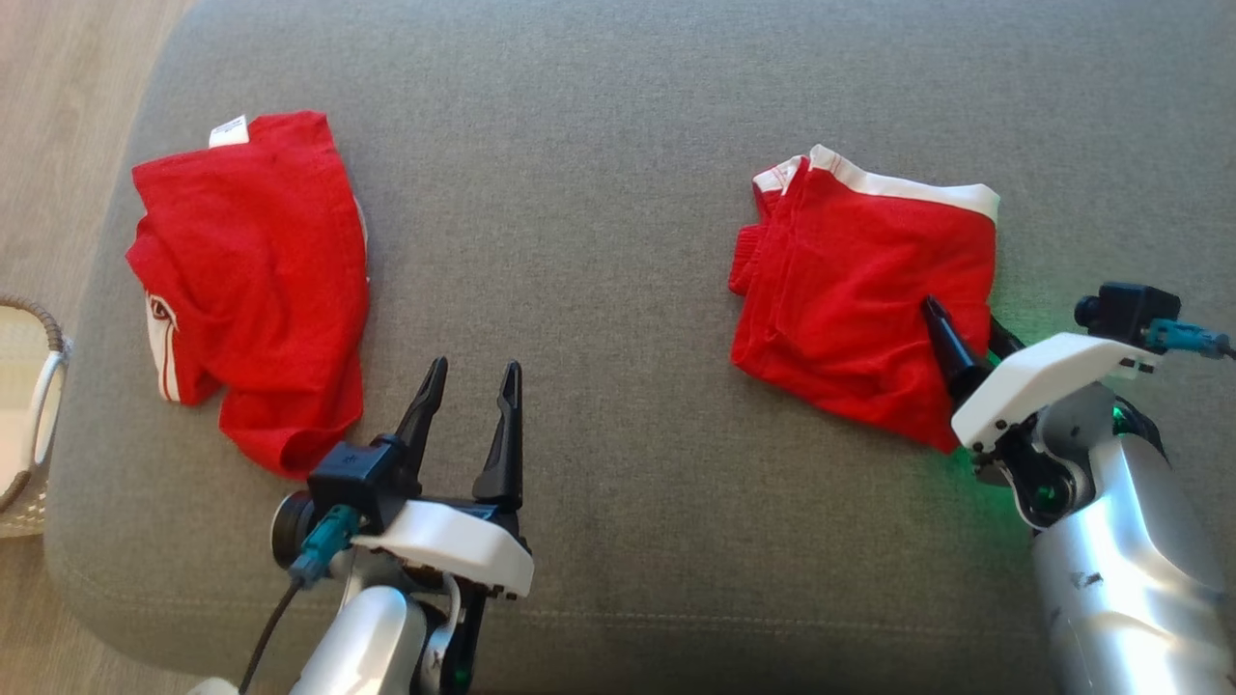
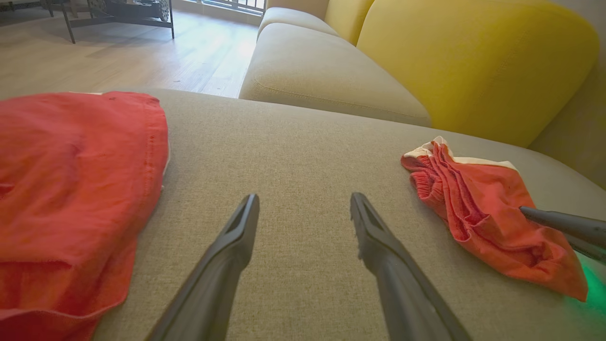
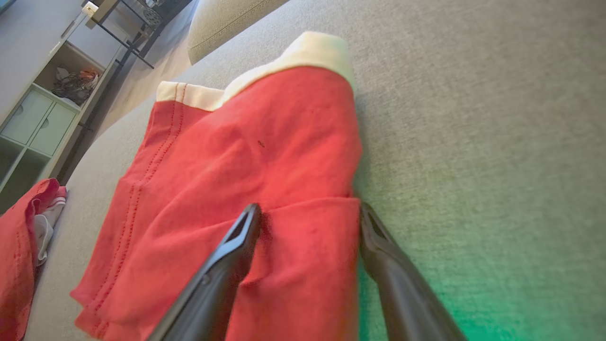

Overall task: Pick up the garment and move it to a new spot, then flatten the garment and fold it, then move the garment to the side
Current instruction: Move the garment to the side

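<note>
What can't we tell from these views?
Right wrist view: fingers of the right gripper straddle a fold of the white-trimmed garment; fabric hides whether lower layers sit between them.
Left wrist view: the other red garment is cut off by the left and bottom edges.
Head view: basket cut by the left edge, contents unseen.
Right wrist view: shelf items too small.
</note>
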Motion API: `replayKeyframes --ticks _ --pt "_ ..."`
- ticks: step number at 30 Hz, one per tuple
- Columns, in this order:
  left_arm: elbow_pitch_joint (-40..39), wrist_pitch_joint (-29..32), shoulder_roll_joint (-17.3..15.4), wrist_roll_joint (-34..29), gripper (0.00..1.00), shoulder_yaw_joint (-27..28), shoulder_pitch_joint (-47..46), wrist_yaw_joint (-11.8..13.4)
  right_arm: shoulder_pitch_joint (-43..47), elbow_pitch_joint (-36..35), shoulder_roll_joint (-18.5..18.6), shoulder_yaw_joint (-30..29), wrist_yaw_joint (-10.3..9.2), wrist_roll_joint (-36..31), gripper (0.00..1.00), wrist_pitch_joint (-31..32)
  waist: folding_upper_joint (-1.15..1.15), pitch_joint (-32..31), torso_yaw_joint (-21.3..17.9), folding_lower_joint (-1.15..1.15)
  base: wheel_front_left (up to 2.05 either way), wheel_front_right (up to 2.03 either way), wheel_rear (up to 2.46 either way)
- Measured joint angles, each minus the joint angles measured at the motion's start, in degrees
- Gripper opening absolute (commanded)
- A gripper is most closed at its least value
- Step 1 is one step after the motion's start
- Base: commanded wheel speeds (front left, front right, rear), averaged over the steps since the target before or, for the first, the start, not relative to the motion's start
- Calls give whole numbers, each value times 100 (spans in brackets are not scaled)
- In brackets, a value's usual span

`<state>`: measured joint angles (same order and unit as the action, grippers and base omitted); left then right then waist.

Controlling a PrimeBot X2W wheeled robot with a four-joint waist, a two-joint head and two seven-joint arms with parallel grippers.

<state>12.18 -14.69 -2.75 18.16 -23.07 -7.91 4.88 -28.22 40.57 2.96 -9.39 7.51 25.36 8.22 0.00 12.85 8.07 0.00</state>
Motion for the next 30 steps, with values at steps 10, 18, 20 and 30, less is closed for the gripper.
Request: replayKeyframes --ticks 10,18,20,30 --pt "8 0 0 -62 100 -7 -12 14 -168 243 132 453 0 -402 0 -245 0 31 -57 0 0 0 0" --pt "-31 0 1 -93 100 34 -99 14 -230 237 431 1012 0 -784 0 -549 0 45 -307 0 0 0 0" --pt "-49 0 1 -96 100 43 -100 11 -294 229 548 1150 0 -810 0 -563 0 49 -397 0 0 0 0" --pt "-101 0 4 -370 100 144 -383 -75 -765 116 1458 1738 0 -693 0 -642 0 317 -960 0 0 0 0"
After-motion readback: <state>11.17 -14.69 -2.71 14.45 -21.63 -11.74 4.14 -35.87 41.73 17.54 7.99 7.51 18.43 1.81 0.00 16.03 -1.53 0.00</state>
